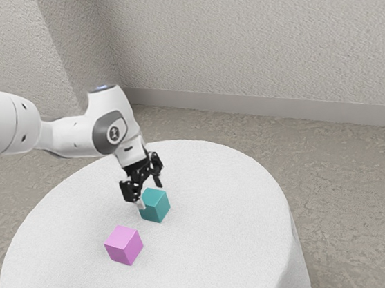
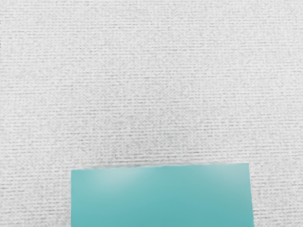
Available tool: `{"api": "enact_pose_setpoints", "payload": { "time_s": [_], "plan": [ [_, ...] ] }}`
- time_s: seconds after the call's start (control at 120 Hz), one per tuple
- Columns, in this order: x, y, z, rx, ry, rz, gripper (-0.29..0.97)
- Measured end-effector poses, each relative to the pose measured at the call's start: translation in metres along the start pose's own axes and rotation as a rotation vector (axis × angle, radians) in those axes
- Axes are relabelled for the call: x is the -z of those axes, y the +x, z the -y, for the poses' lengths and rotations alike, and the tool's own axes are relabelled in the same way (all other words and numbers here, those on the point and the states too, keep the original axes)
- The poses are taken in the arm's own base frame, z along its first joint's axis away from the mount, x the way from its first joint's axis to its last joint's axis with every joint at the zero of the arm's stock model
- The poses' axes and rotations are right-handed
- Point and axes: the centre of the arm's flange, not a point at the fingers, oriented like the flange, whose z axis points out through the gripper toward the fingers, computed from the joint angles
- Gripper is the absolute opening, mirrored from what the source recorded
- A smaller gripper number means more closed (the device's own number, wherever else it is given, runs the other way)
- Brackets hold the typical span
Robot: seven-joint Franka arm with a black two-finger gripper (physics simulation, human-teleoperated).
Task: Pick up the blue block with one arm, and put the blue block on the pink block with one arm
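The blue block (image 2: 161, 196) is sharp but cut off by the wrist view's edge.

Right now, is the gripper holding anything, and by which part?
Cannot tell: the gripper sits at the top of the blue block, block on the table, but a two-sided hold isn't visible.

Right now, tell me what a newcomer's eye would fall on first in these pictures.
The black gripper on the white arm catches the eye first, poised right at the blue block near the middle of the round white table. Next comes the pink block, standing apart from the blue one, nearer the camera and toward the exterior view's left.
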Motion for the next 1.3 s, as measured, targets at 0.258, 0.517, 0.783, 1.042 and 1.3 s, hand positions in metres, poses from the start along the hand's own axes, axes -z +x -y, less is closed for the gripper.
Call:
{"api": "enact_pose_setpoints", "payload": {
  "time_s": [0.258,0.517,0.783,1.042,1.3],
  "plan": [
    [-0.013,0.0,0.004,-0.019,0.006,-0.003,0.68],
    [-0.026,0.008,0.002,-0.041,-0.008,-0.005,0.68],
    [-0.018,0.009,0.002,-0.045,0.021,0.0,0.31],
    [0.101,0.034,-0.09,-0.057,0.127,0.048,0.22],
    [0.083,0.03,-0.154,-0.027,0.055,0.057,0.2]
  ]
}}
